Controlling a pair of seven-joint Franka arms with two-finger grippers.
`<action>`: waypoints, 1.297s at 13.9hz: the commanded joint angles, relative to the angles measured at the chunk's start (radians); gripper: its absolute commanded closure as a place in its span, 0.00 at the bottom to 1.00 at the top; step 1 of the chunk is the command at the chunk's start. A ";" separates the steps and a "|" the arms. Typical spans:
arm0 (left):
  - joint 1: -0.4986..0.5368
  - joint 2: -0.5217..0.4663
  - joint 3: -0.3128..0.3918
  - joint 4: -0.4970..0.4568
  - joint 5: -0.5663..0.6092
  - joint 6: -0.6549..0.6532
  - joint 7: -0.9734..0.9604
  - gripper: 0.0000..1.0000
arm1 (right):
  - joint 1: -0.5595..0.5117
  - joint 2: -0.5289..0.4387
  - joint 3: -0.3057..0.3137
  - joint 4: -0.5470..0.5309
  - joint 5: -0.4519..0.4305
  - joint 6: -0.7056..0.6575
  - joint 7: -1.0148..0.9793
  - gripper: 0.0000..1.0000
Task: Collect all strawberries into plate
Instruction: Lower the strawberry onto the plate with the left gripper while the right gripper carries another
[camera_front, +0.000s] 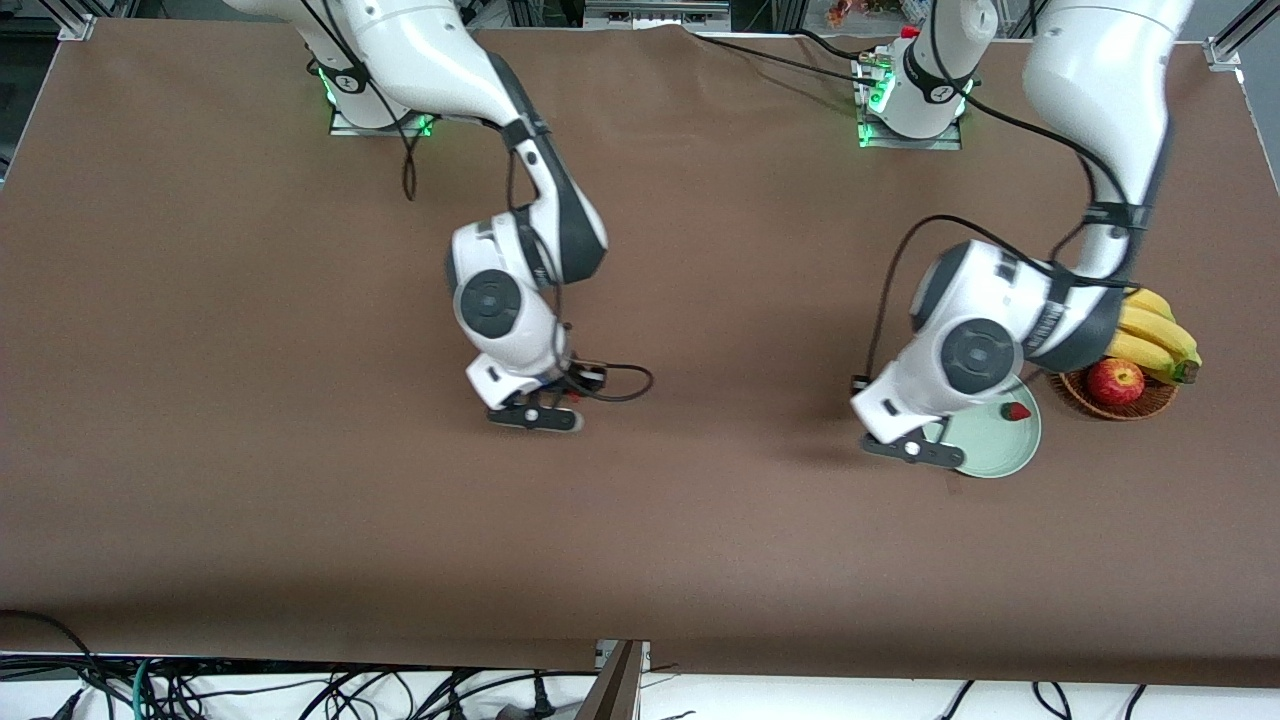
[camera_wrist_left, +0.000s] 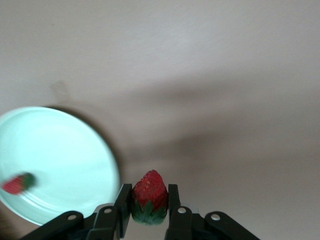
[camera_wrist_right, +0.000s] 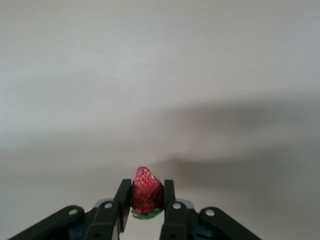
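Round shallow pale mint-green plate (camera_front: 1005, 445) nearest camera, one small red strawberry (camera_front: 1017, 411) in it. Left gripper (camera_wrist_left: 149, 202) fingers clamped on second red strawberry with green top (camera_wrist_left: 149, 196), over bench (camera_front: 700, 520) just beside plate rim. Right gripper (camera_wrist_right: 145, 200) fingers clamped on third red strawberry (camera_wrist_right: 146, 197), over mid-bench. Brown wicker basket (camera_front: 1135, 408) with red apple (camera_front: 1115, 381), yellow bananas (camera_front: 1155, 335), beside plate.

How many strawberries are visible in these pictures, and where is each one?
3. One strawberry lies in the plate. One is held in the left tool beside the plate. One is held in the right tool over bare table.
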 joint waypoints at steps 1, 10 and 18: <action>0.107 0.020 -0.017 -0.019 0.015 0.006 0.267 0.93 | -0.014 0.116 0.088 0.175 0.014 0.075 0.196 0.82; 0.218 0.137 -0.020 -0.024 0.003 0.139 0.580 0.67 | 0.111 0.196 0.120 0.175 -0.002 0.315 0.413 0.24; 0.212 0.059 -0.090 -0.011 -0.083 0.037 0.454 0.00 | -0.001 -0.074 0.005 0.172 -0.015 -0.188 0.144 0.00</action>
